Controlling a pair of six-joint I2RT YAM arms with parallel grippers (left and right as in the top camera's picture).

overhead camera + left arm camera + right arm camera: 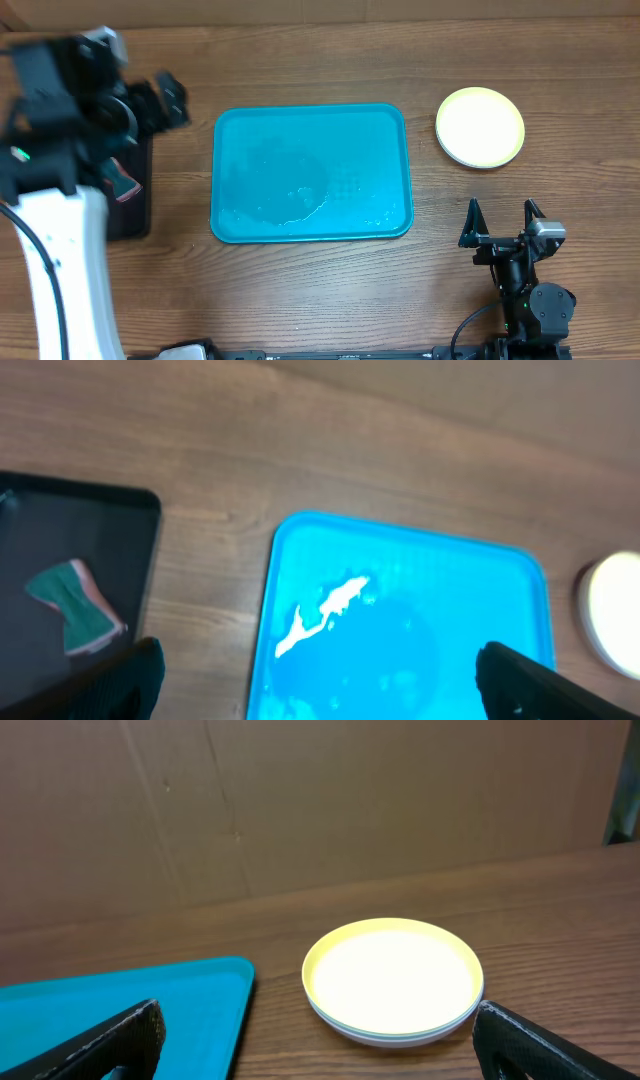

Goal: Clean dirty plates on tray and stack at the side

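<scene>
While the desk (pixel 320 290) carries the tray (pixel 350 140) at centre, streaked but otherwise bare, and a black tray (pixel 138 215) to its left, the plates (pixel 480 127) sit stacked off the tray's far right corner: stacking appears complete. Left claw (pixel 320 672) and right claw (pixel 501 210) stand apart, empty; next, park both arms.

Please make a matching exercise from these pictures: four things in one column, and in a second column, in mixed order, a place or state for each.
1. turquoise tray
2. stack of plates
3. green-pink cloth
4. right hand

A. on the black tray
B. open, holding nothing
C. on the table, right of the turquoise tray
D. middle of the table, no plates on it

Pairs: 1-D, 2-C, 3-A, 4-B
</scene>
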